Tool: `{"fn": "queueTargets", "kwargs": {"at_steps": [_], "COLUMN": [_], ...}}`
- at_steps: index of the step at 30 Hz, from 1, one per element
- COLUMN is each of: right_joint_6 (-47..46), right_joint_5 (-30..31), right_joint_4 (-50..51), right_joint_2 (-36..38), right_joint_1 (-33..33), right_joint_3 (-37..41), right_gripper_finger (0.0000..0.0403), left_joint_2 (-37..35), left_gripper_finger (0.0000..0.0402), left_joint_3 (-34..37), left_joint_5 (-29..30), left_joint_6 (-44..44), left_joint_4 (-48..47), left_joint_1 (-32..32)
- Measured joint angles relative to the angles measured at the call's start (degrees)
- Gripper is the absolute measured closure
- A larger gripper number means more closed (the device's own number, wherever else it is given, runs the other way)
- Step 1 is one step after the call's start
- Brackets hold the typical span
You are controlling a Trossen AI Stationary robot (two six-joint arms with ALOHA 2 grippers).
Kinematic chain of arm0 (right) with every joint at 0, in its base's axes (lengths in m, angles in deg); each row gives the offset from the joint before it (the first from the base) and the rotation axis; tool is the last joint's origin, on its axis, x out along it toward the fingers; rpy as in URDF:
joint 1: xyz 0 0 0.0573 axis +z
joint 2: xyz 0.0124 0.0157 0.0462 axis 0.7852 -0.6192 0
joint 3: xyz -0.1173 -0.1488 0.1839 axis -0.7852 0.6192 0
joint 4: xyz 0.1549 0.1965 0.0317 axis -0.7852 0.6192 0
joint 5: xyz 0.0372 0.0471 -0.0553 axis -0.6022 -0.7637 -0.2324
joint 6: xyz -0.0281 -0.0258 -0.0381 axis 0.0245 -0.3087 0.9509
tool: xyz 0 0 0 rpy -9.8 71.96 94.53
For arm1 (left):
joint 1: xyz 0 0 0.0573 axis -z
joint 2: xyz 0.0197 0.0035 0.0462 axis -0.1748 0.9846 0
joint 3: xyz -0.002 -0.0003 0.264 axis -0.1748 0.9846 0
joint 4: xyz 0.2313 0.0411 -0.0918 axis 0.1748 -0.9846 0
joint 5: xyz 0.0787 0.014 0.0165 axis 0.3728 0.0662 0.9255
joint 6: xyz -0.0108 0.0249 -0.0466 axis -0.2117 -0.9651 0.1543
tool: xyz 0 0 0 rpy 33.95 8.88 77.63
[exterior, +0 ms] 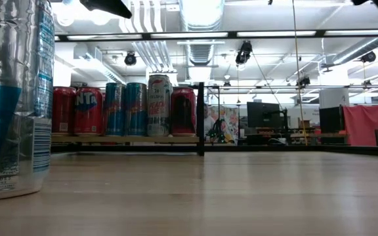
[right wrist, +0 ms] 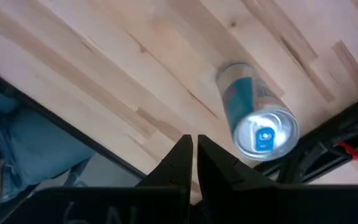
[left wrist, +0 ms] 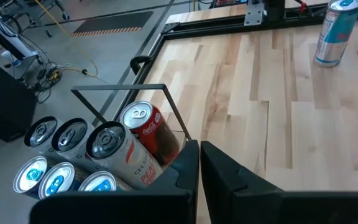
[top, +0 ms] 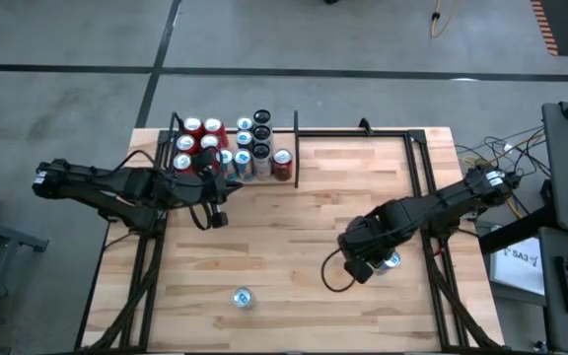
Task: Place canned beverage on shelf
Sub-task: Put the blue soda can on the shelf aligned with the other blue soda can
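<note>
Hovering my right gripper (right wrist: 194, 144), pinched empty, above the desk (top: 304, 227); the upright blue-and-silver can (right wrist: 257, 121) stands just beside it at two o'clock.

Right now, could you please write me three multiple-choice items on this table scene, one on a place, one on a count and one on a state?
1. Where is the left tool?
A. just in front of the shelf with its cans
B. over the table's near edge
C. beside the right arm

2. How many cans stand loose on the table, off the shelf?
A. none
B. two
C. five

3. How do the right tool's fingers stand?
A. wide open
B. shut on a can
C. shut, holding nothing

Key: 1 A, the high view shows it by the shelf's front. 2 B, one can near the front edge, another can by the right tool. 3 C, its fingers meet, with the can upright beside them.
</note>
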Motion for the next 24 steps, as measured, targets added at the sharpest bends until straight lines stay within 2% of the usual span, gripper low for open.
{"fn": "queueTargets", "kwargs": {"at_steps": [10,18,21,24], "right_joint_6": [-4.96,-12.87,-14.2,-17.35], "right_joint_5": [5.76,5.59,4.79,4.75], "right_joint_4": [-0.2,-0.69,-0.61,-0.69], "right_joint_2": [10.82,16.68,16.99,16.57], "right_joint_1": [0.6,0.6,0.6,0.6], "right_joint_3": [11.18,15.14,15.21,15.22], "right_gripper_finger": [0.039,0.0386,0.036,0.0308], "left_joint_2": [0.13,0.28,0.31,0.31], "left_gripper_finger": [0.0402,0.0402,0.0402,0.0402], "left_joint_3": [0.0,0.0,0.0,0.0], "left_joint_5": [-0.02,-0.04,-0.04,-0.04], "left_joint_6": [0.1,0.37,0.34,-0.08], "left_joint_4": [0.04,0.02,0.04,0.02], "left_joint_1": [0.0,0.0,-0.02,-0.02]}}
